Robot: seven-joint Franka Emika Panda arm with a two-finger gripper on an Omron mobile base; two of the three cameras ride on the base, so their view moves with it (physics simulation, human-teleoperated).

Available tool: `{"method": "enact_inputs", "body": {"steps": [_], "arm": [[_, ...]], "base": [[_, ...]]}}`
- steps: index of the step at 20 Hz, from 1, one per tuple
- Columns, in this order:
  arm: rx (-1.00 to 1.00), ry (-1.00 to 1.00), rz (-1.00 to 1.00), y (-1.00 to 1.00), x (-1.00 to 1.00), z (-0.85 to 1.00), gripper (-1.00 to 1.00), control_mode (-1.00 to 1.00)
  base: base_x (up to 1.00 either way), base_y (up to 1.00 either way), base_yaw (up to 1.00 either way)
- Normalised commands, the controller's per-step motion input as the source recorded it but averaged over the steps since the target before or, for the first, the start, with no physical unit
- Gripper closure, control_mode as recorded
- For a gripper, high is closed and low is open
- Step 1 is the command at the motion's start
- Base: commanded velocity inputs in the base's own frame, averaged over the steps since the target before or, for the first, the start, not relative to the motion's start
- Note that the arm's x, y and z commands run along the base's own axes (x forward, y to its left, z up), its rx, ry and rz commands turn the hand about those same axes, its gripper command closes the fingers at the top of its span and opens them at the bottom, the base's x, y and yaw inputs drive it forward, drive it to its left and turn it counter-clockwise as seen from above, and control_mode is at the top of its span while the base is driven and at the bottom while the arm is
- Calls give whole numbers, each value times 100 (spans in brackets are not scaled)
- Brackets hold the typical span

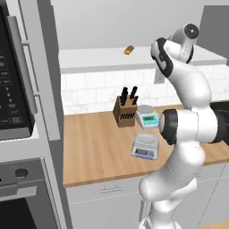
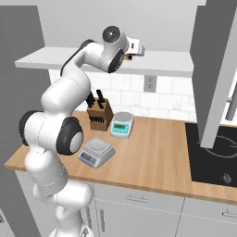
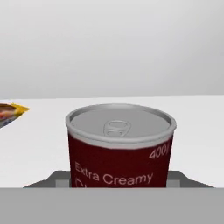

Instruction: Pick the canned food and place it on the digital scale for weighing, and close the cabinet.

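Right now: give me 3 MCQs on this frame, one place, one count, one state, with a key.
1. Where does the canned food stand?
A. on the wooden counter
B. on the white cabinet shelf
C. on the cooktop

2. How many scales sit on the counter?
A. one
B. two
C. three

3. The digital scale platform is:
A. bare
B. holding the can
C. holding a knife

Key: B, hand view shows the can upright on the white shelf. B, the square silver scale and the white scale with green panel. A, nothing rests on its platform.
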Motion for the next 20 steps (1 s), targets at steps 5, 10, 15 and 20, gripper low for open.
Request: {"method": "enact_inputs", "body": {"steps": [5,10,15,20], "arm": [[9,-28,3,-9,-100,-8,100,-100],[9,-11,5,-4,-100,17,100,-100],[2,-11,2,6,-100,8,100,-100],[0,-7,0,9,-100,-9,100,-100]], "base": [[0,0,0],[0,0,0],[0,0,0],[0,0,0]]}}
